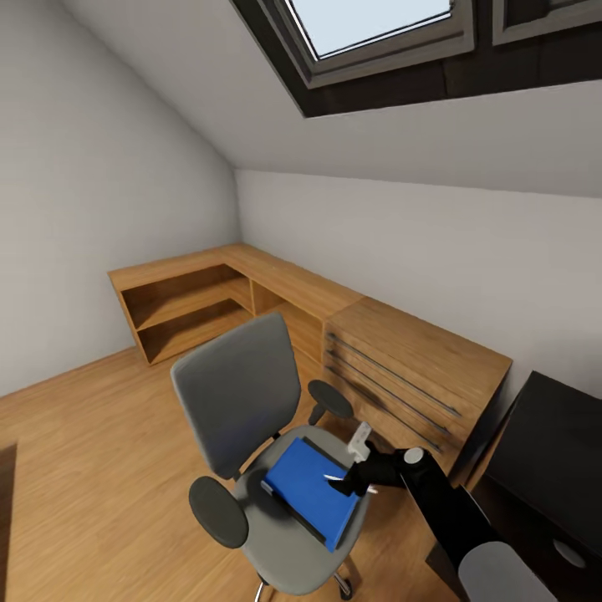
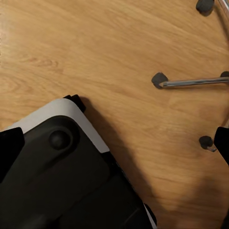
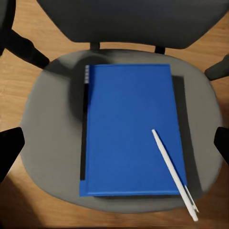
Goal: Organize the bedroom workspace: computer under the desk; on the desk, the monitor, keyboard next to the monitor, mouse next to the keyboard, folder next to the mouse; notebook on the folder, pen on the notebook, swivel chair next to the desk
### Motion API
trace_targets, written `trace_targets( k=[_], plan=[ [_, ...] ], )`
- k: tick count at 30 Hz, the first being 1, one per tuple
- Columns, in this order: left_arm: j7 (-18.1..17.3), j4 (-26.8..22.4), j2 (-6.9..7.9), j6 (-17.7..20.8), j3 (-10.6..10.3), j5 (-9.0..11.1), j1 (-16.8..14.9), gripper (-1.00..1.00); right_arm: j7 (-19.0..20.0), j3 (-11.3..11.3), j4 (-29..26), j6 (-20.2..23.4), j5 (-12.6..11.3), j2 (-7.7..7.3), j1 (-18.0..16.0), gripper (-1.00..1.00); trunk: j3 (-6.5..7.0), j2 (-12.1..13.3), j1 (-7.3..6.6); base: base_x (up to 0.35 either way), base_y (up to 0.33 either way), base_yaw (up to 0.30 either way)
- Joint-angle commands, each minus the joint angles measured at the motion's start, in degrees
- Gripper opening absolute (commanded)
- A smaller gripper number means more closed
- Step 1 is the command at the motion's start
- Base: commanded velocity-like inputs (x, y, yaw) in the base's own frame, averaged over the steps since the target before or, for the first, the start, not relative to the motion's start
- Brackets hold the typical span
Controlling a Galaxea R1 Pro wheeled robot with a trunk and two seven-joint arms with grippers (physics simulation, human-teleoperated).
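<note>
Blue notebook [image 3: 131,129] over half-hidden dark folder [image 3: 84,138]

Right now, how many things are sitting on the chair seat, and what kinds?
Blue notebook: 1
White pen: 1
Dark folder underneath the notebook: 1
Total: 3 on the swivel chair

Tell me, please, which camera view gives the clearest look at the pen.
The right wrist view: the white pen lies in full on the blue notebook, its tip overhanging the edge. The head view shows it small and partly hidden behind the right gripper. The left wrist view faces floor.
</note>
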Motion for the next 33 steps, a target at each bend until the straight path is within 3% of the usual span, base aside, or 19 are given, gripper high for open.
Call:
trace_targets(
  k=[1,9,17,23,27,28,33],
  plan=[
    [0.35,-0.15,0.0,0.26,-0.01,0.5,0.02,1.0,0.53,0.1,-0.04,0.27,0.25,-0.19,-0.13,1.0,-0.07,-0.06,0.01,0.013,-0.01,0.0],
    [0.4,-0.02,-0.03,0.37,0.2,0.9,0.01,1.0,1.88,0.33,0.5,0.08,0.46,-1.49,-0.45,1.0,-0.07,-0.06,0.01,0.103,-0.101,0.0],
    [0.56,-0.63,-0.28,0.66,0.38,1.37,0.16,1.0,6.34,0.12,0.22,-0.03,0.02,-1.38,-0.43,1.0,-0.07,-0.06,0.01,0.015,-0.015,0.0],
    [0.73,-0.95,-0.71,0.69,0.55,1.57,0.24,1.0,7.31,-0.08,-0.49,-0.29,-0.28,-1.2,-0.46,1.0,-1.14,-2.46,1.33,0.003,-0.003,0.0],
    [0.78,-1.03,-0.7,0.7,0.57,4.12,0.26,1.0,7.42,-0.57,-4.13,-0.18,-0.51,-0.99,-0.32,1.0,-1.86,-4.07,2.21,0.0,0.0,0.0],
    [0.79,-1.04,-0.6,0.74,0.56,5.57,0.27,1.0,7.39,-0.69,-9.3,0.07,-0.62,-0.81,0.12,1.0,-2.04,-4.47,2.43,0.0,0.0,0.0],
    [0.77,-1.06,-0.25,0.85,0.57,6.76,0.27,1.0,7.4,-0.79,-15.06,0.95,-0.8,-0.68,1.09,1.0,-2.94,-6.48,3.53,0.0,0.0,0.0]
  ],
)
